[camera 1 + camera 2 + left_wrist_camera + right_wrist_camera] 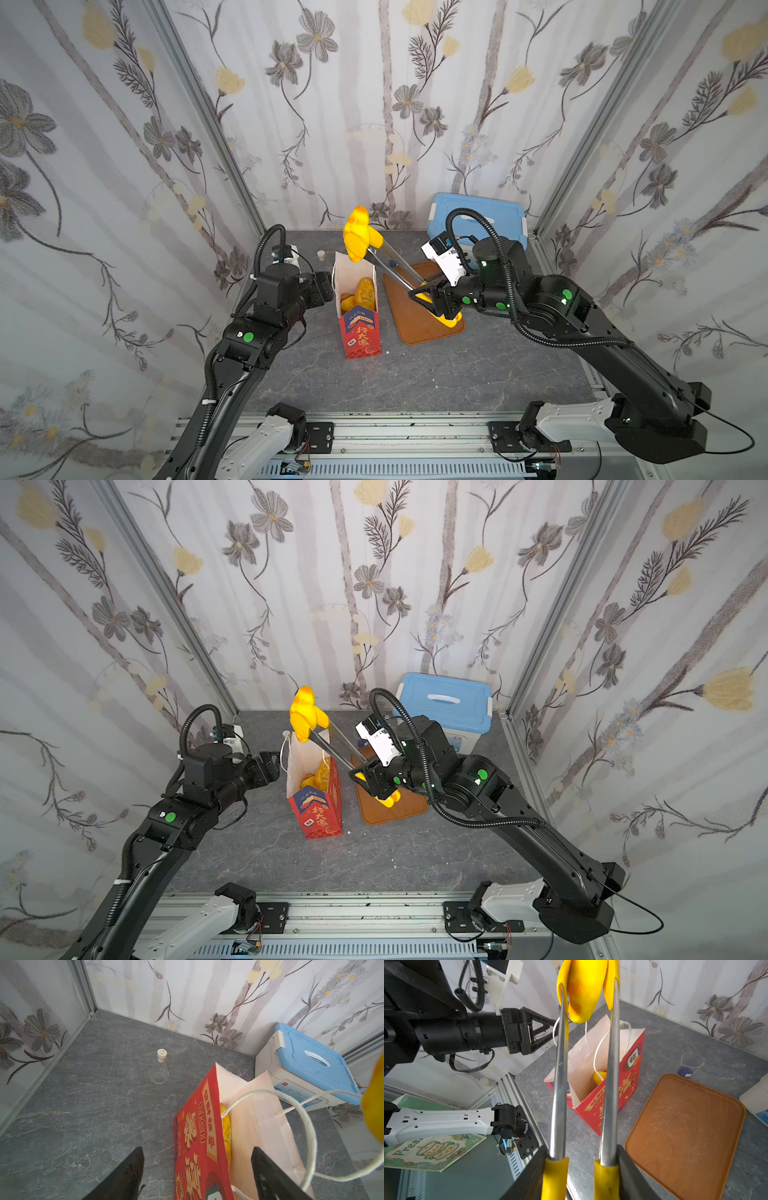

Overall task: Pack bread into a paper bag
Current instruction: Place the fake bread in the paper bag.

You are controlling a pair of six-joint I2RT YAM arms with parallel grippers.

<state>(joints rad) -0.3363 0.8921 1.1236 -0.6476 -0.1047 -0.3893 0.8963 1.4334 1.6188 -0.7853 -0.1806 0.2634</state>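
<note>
The red paper bag stands open on the grey table, with bread lying inside it. My right gripper is shut on the yellow handles of the metal tongs. The tongs' yellow tips pinch a glossy yellow bread just above the bag's mouth; the right wrist view shows this bread over the bag. My left gripper is open at the bag's rim. One finger is outside the red wall and the other is over the white inside.
A flat brown tray lies right of the bag, under the right gripper. A blue-lidded white box stands in the back right corner. A small glass flask stands behind the bag, and a glass beaker beyond the tray.
</note>
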